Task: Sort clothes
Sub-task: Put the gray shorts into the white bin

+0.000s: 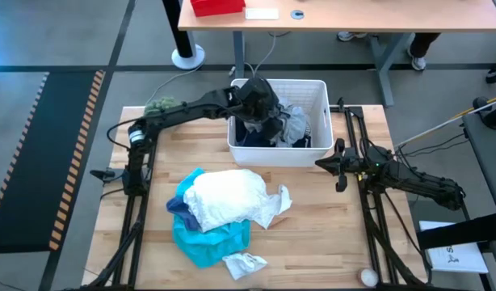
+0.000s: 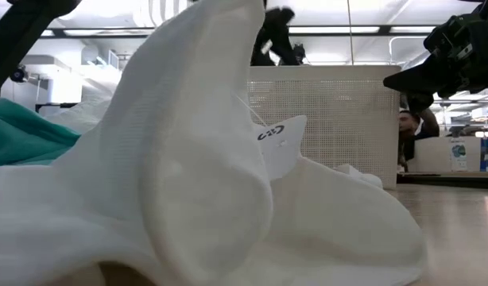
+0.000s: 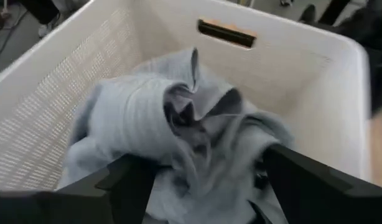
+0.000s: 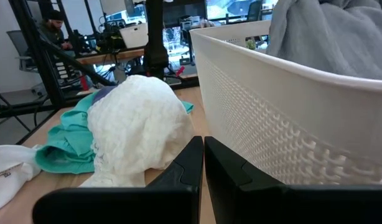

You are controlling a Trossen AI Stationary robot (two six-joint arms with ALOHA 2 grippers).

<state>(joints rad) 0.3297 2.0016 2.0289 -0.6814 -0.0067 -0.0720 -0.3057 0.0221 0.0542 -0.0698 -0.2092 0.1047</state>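
The left gripper (image 1: 260, 109) hung over the bin (image 1: 316, 89), fingers spread and holding nothing, the grey garment (image 3: 153, 118) lying loose inside: a drop just finished, apparently. The white garment (image 1: 228, 196) and turquoise one (image 1: 208, 241) lay near the bin. Next came reaching lower into the bin. The right gripper (image 1: 338, 166) waited beside the bin, fingers clenched.

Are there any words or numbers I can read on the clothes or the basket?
None can be read.
Tag on the white garment: a dark mark, too blurred to read.
Sock: small dark print, too small to read.
Paper off the table's right edge: dark scribbles, too small to read.
Basket: no writing visible.
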